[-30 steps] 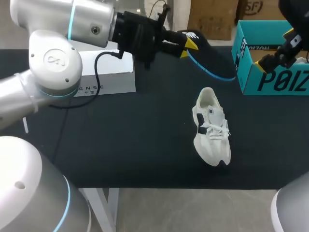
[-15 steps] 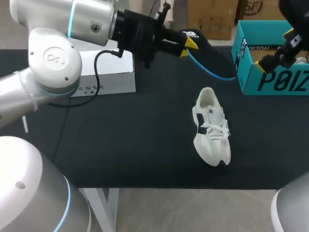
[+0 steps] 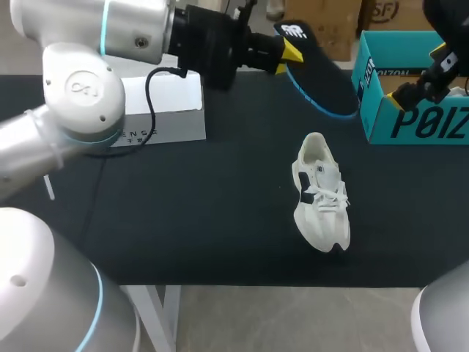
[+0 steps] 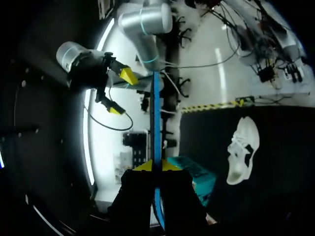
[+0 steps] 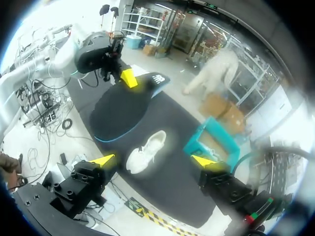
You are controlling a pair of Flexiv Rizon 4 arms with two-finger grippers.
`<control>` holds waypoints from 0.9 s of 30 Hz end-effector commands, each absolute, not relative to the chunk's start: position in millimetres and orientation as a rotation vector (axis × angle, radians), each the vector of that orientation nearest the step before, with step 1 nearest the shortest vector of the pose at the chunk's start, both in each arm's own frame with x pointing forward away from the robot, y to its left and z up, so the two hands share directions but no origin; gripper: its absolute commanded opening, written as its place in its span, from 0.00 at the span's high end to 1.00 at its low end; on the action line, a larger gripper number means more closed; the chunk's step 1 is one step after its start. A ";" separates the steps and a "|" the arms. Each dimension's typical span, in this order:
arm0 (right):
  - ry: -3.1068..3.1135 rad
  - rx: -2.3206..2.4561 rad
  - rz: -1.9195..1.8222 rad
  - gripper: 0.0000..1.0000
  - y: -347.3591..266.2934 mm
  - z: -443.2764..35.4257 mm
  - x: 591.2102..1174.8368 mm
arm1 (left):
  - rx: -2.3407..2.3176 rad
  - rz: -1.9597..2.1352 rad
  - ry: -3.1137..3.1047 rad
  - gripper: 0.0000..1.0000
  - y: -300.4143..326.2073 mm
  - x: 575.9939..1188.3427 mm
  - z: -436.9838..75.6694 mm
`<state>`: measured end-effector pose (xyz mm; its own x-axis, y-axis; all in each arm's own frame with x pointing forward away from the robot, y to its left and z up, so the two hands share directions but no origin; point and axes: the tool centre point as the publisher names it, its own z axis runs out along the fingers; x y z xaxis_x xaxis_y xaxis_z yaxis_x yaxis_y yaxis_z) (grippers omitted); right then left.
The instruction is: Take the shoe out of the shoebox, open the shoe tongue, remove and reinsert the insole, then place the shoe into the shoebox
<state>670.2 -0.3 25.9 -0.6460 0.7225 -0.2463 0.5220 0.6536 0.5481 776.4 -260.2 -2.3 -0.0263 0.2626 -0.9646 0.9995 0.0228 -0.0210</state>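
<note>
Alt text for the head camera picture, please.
The left gripper holds a black, blue-edged insole beside the teal shoebox. A white shoe lies on the black table; the right gripper is open by the shoebox.

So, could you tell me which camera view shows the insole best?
The head view: the insole shows its broad black face and blue edge. The left wrist view sees it edge-on; the right wrist view shows it against the dark table.

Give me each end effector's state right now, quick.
Left end effector: closed on the insole.
Right end effector: open, holding nothing.
</note>
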 end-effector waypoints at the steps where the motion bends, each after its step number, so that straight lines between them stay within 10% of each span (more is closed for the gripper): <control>1: 2.428 0.977 0.601 0.00 0.6 26.9 671.7 | 1.457 -0.976 1.036 1.00 -272.9 768.7 -14.9; 27: 2.428 0.977 0.601 0.00 0.6 26.9 671.7 | 1.543 -0.827 1.053 1.00 -246.5 777.6 -66.5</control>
<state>670.2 -0.4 25.9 -0.6460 0.7224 -0.2464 0.5219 0.6536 0.5481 784.3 -252.5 -60.6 0.3736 0.2042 -0.9048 0.9276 -0.0812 0.3647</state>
